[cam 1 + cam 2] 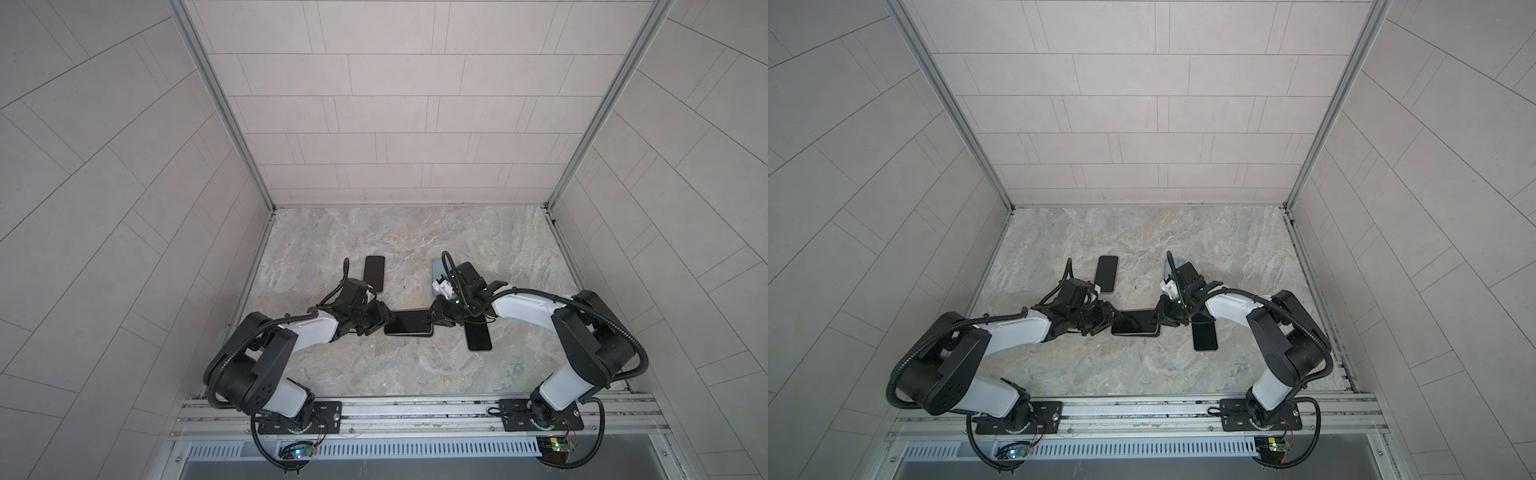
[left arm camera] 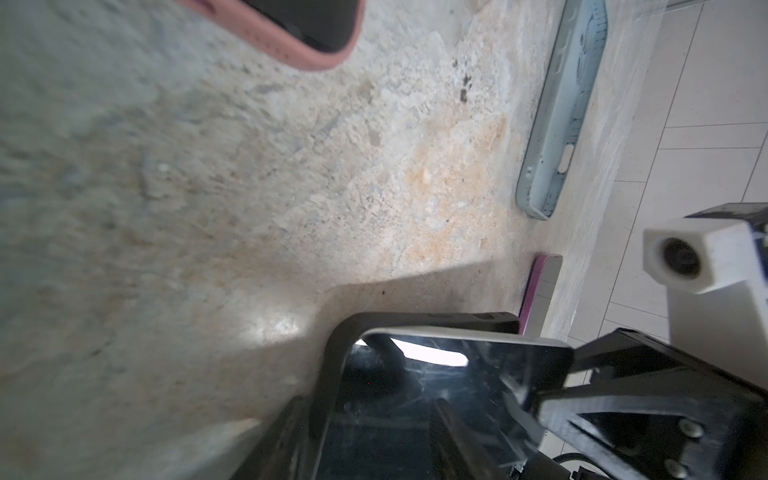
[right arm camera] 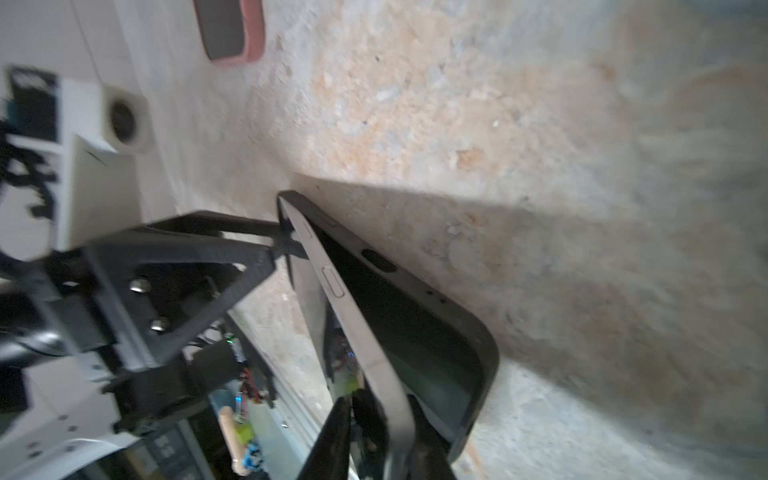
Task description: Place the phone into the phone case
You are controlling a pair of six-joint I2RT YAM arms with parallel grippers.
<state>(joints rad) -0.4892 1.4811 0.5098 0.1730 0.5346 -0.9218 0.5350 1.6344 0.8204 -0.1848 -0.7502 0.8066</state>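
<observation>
**Phone half-seated in case**

The phone (image 1: 409,321) is seen lying crosswise near the middle of the table (image 1: 374,232), between the two grippers. In the right wrist view it is shown tilted over the black case (image 3: 436,332). The end at the left gripper (image 1: 383,321) is tucked into the case, while the end at the right gripper (image 1: 430,319) is raised clear of the rim. The case's end is clasped across its width by the left gripper. The phone's raised end is straddled by the right gripper's fingers (image 3: 328,440); whether it is pinched or freed cannot be told. A pink-cased phone (image 1: 374,272) is laid beyond the left gripper. A blue case (image 2: 561,116) and a black phone (image 1: 478,336) are laid near the right arm.
</observation>
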